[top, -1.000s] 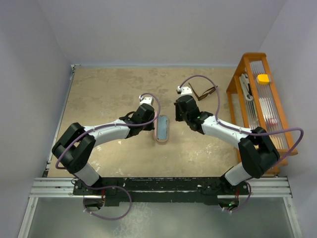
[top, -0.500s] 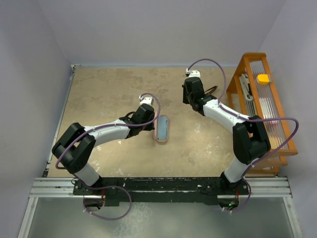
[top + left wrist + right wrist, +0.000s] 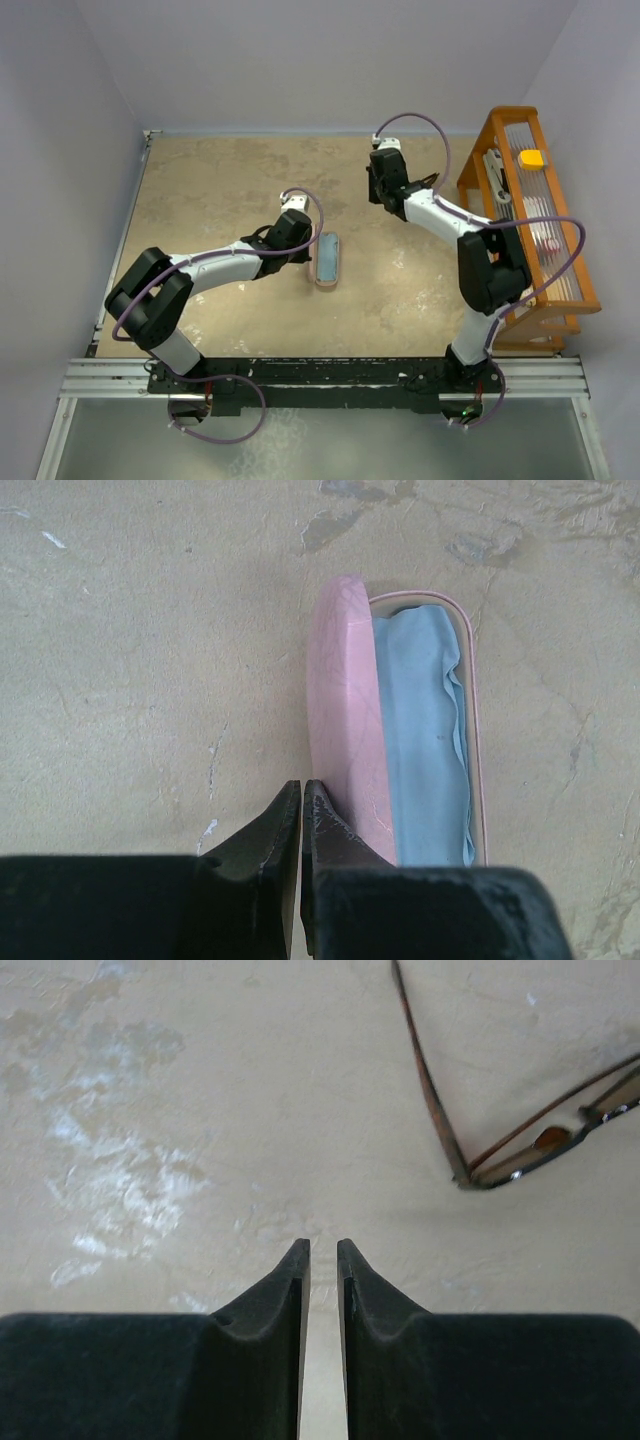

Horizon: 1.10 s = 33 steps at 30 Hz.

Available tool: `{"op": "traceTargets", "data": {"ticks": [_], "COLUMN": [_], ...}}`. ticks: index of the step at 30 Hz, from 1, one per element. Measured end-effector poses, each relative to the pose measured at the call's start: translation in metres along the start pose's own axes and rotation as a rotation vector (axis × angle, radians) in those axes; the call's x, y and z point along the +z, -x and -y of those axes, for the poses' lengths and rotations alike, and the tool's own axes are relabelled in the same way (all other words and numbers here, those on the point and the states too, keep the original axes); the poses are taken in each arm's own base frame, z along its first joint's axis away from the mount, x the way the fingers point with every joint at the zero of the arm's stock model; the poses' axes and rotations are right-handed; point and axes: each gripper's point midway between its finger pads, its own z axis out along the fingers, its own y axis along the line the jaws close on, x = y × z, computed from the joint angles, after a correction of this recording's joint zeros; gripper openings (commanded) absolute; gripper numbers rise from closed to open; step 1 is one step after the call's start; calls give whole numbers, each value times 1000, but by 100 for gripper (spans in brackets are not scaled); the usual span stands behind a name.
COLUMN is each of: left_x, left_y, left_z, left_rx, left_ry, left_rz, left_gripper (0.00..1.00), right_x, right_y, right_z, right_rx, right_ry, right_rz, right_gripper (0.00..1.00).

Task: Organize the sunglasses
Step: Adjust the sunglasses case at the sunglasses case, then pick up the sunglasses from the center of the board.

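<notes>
The sunglasses [image 3: 432, 1090] lie on the counter [image 3: 200, 190] at its far right side, just ahead and to the right of my right gripper [image 3: 322, 1250] and clear of it. In the top view they show only as a dark sliver [image 3: 430, 181] beside the right arm. One temple is swung open and runs away from the hinge corner. The front goes off the right edge of the wrist view, so I can't see the other temple.

I judge them very light, and stiff but delicate: thin brown rims and slim temples that would bend or snap under a hard pinch, and smooth lenses that would slip and smudge. I'd take hold across the rim near the hinge corner or at the bridge, with a gentle close, and stay off the lenses and the middle of the temple.

The right gripper's fingers are all but together, with nothing between them. They must open before any grasp.

The left gripper [image 3: 301, 790] has its fingers together and empty, right at the near edge of the open pink case [image 3: 340, 710]. A blue cloth [image 3: 425, 740] lies in the case.

I can read no brand, label or lettering on the glasses, case or cloth.
</notes>
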Motion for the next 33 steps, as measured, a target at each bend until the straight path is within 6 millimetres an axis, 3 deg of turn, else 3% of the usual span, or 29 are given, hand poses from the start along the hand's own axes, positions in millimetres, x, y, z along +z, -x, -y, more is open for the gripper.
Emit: {"op": "traceTargets", "data": {"ticks": [11,15,20,25,33], "left_x": [0,0,0,0,0], "left_y": [-1,-1,-1,-1,-1], "left_z": [-1,0,0,1,2], "left_rx": [0,0,0,-1,-2], "left_ry": [0,-2,-3,-8,-16], "left_rz": [-2,-3,-3,-1,-2], "left_gripper": [0,0,0,0,0], "right_x": [56,73,94,107,108], "right_y": [46,50,32,5,3], "right_z": [37,53,61,57,52], "right_rx": [-30,-24,-33,-54,-57], "right_ry": [-101,-123,-127,-107,-86], "right_rz": [5,-9,-62,-130,-138], "right_gripper": [26,26,26,27,27]}}
